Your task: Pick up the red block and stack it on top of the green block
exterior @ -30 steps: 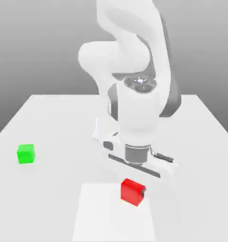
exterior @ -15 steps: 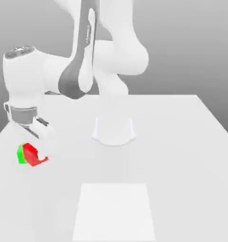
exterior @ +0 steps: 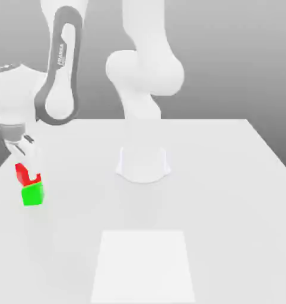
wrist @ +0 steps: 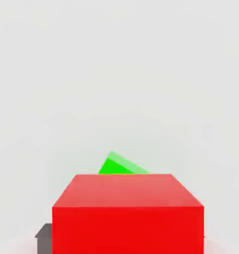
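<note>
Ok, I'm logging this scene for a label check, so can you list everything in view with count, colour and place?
red block: one, bright red, on top of the green block, near the exterior view's left edge of the table.
green block: one, bright green, on the table under the red block.
table: one, white, with a paler square patch at its near edge.
arm: one, white with grey, bent over the stack.
gripper: one, white, at the red block.
</note>
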Tool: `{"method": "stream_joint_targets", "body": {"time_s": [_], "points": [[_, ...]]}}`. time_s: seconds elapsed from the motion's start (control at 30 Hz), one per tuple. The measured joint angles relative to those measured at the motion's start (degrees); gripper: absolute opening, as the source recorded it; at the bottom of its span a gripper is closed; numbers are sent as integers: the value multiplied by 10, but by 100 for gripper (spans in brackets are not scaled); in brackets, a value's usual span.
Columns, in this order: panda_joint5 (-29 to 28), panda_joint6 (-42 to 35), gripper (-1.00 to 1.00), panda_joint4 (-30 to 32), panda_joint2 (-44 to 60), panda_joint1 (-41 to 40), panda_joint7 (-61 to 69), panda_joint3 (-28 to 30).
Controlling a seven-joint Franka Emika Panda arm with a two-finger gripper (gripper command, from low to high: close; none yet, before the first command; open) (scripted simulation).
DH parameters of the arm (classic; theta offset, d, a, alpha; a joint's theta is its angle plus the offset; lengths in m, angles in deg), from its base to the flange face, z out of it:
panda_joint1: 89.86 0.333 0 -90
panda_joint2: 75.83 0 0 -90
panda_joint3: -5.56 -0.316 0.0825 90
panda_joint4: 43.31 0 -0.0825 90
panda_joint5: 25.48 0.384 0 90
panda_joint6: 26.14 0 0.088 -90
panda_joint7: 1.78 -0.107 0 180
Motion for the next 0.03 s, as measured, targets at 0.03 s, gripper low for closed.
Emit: {"method": "stream_joint_targets", "body": {"time_s": [0.03], "points": [[0,0,100,0,0,0,0,0]]}}
